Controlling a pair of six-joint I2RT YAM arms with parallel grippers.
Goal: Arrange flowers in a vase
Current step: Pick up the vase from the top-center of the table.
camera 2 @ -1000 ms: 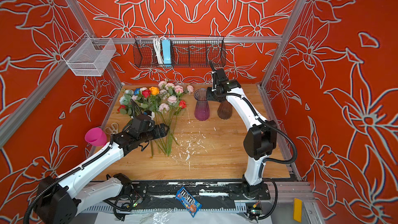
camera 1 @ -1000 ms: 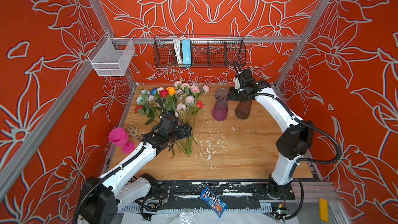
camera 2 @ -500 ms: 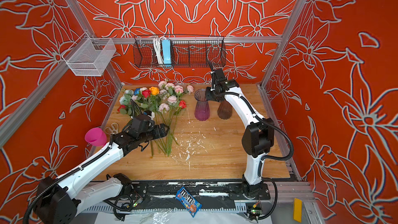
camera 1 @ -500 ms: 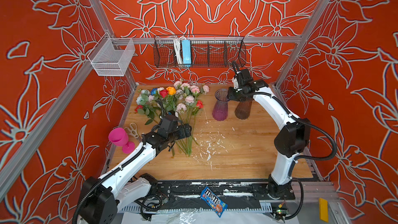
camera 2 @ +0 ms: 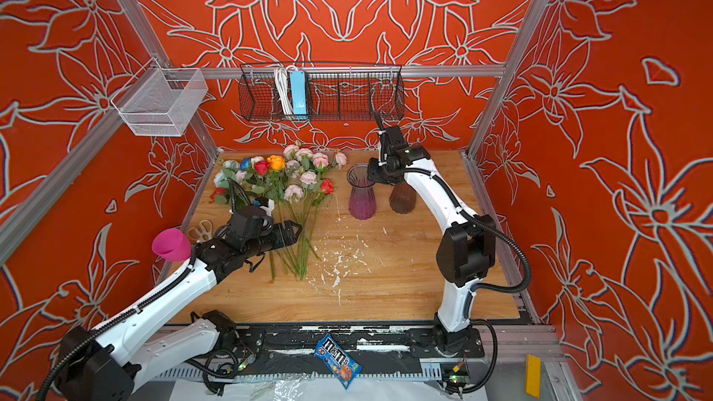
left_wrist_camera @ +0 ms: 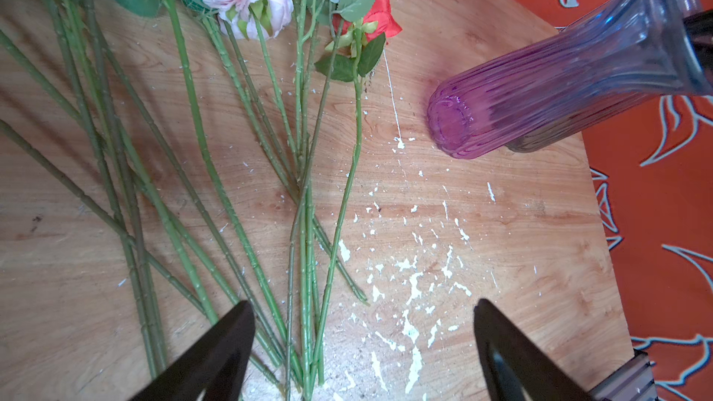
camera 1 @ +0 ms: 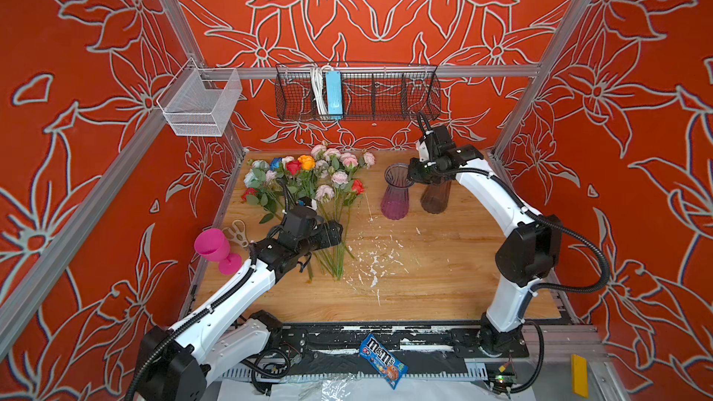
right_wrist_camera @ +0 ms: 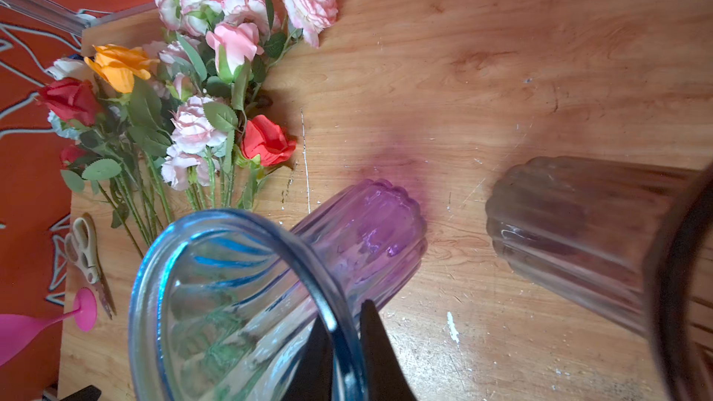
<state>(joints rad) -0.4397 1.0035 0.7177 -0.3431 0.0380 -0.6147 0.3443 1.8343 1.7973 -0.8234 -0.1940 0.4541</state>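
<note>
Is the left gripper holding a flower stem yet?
No: in the left wrist view the left gripper stands wide open, and the flower stems lie unclamped on the table.

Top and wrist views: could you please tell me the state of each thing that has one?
purple vase: upright, empty
brown vase: upright
flowers: lying on the table, none in a vase
left hand: open, over the flowers
right hand: shut on the purple vase's rim
scissors: closed, lying flat

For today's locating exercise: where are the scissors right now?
In both top views the scissors lie flat by the table's left edge, between the pink goblet and the flowers.
</note>
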